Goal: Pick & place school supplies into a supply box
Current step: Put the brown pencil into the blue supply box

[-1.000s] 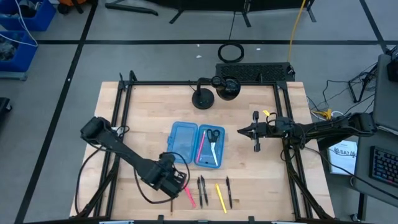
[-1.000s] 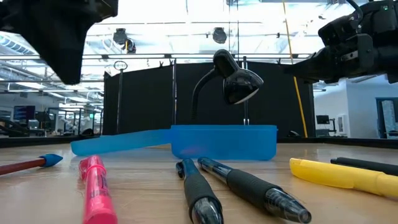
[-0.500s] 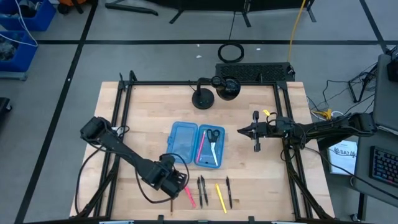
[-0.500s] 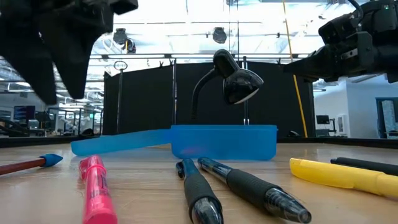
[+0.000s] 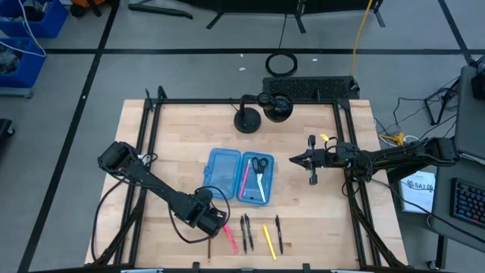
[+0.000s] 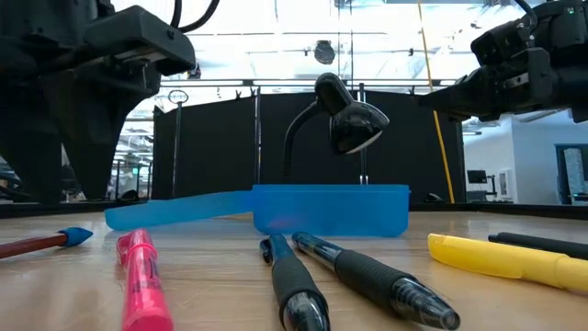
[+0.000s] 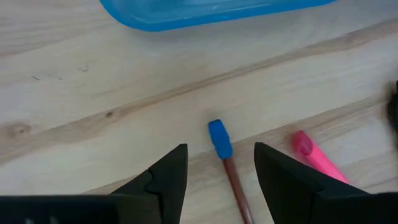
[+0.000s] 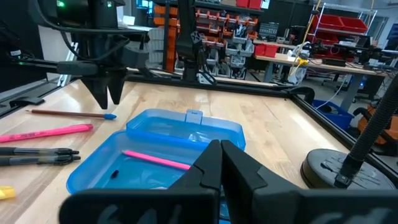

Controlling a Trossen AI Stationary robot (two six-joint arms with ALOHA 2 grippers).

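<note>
Left gripper [image 7: 217,171] fingers spread, held over blue-capped pencil [image 7: 224,163] — right gripper [image 8: 221,163] pressed shut, parked beside pencil case [image 5: 241,176].

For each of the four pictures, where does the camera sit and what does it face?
High: above, straight down; both arms, blue supply box.
Low: table height, looking level; pens, supply box, both arms above.
Left wrist: faces the table; open left gripper over a blue-capped pencil.
Right wrist: across the table; shut right gripper.
Shared: pink highlighter.
</note>
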